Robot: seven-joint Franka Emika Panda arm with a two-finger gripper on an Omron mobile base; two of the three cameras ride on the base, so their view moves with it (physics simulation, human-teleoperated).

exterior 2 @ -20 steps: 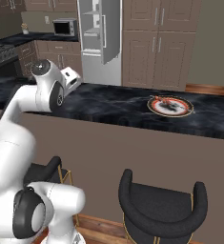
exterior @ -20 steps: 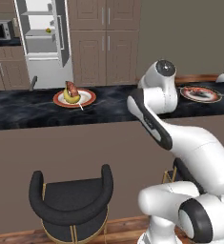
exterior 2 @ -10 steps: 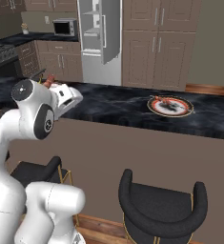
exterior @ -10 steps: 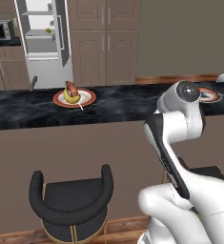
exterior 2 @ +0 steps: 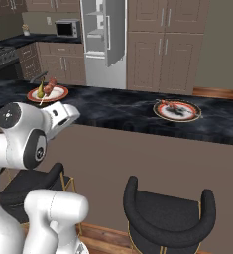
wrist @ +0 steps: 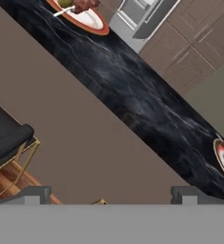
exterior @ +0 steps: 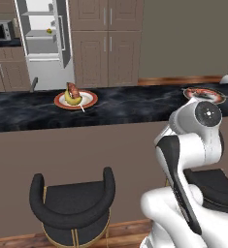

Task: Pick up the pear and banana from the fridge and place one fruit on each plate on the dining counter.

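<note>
Two black stools [exterior: 73, 203] [exterior 2: 168, 218] stand against the dining counter [exterior: 130, 104].

My arm [exterior 2: 31, 139] rises at eight o'clock. On the dining counter [exterior 2: 118, 111], the pear [exterior 2: 40, 91] sits on the ten o'clock plate [exterior 2: 48, 94]; another plate [exterior 2: 177, 110] lies at two o'clock. The fridge [exterior 2: 102, 42] stands open at twelve.

Left base view: behind the arm, to its left, facing forward and down across the dining surface [exterior: 135, 106] toward the fridge [exterior: 41, 38]. Right base view: same stretch from behind-right; surface [exterior 2: 118, 106], fridge [exterior 2: 100, 42]. Both share stools, both plates, cabinets. Hand view: rolled, closer in, surface [wrist: 132, 90] running diagonally, fridge [wrist: 142, 16] at top
</note>
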